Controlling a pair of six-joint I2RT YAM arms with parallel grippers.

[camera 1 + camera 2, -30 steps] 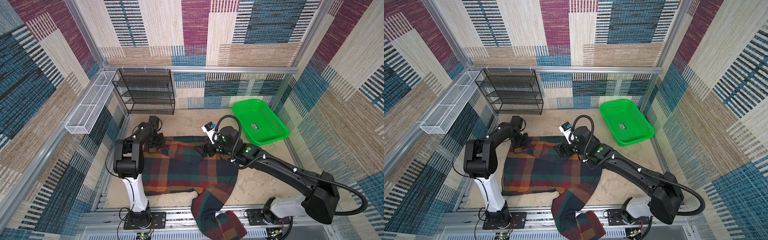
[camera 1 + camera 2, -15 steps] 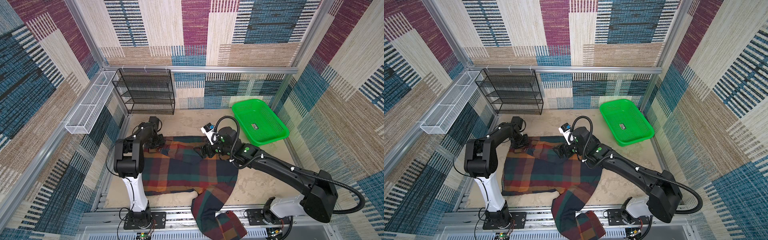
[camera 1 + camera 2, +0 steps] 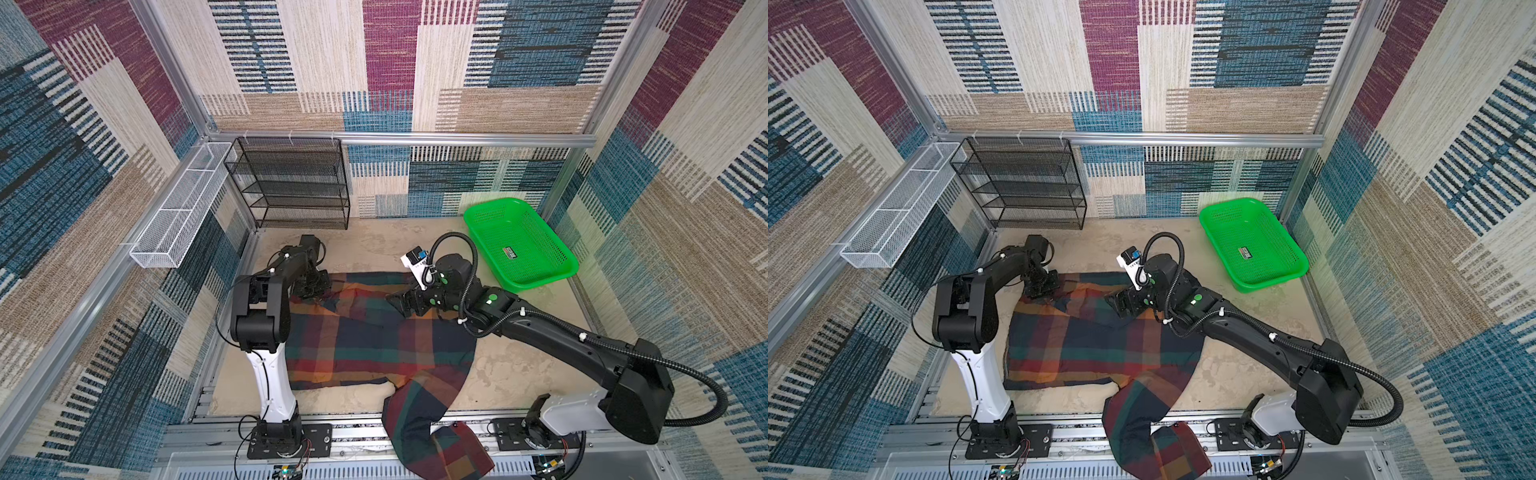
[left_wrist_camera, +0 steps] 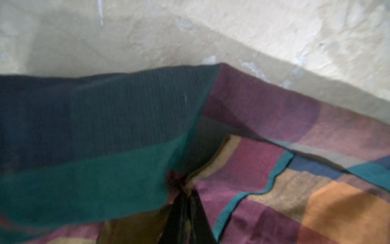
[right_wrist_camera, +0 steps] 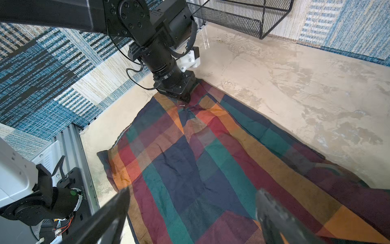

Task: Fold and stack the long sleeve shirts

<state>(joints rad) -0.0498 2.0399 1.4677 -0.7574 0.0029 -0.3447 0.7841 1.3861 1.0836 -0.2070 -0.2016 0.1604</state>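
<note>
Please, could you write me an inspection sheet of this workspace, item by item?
Surface: beige mottled tabletop, patchy finish.
Job's things: one plaid button-up shirt, spread out, folding unfinished; one sleeve hangs over the front rail.
Clutter: green plastic basket, black wire-mesh shelf rack, white mesh tray on the side wall.
Grippers: left gripper shut on the shirt's far left corner; right gripper open above the shirt.
Cables: black corrugated hose runs along the right arm.
Surroundings: patchwork woven wall panels, aluminium frame.

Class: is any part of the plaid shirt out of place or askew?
Yes. The plaid shirt lies mostly flat, but one sleeve trails off the table's near edge, draped over the metal rail.
</note>
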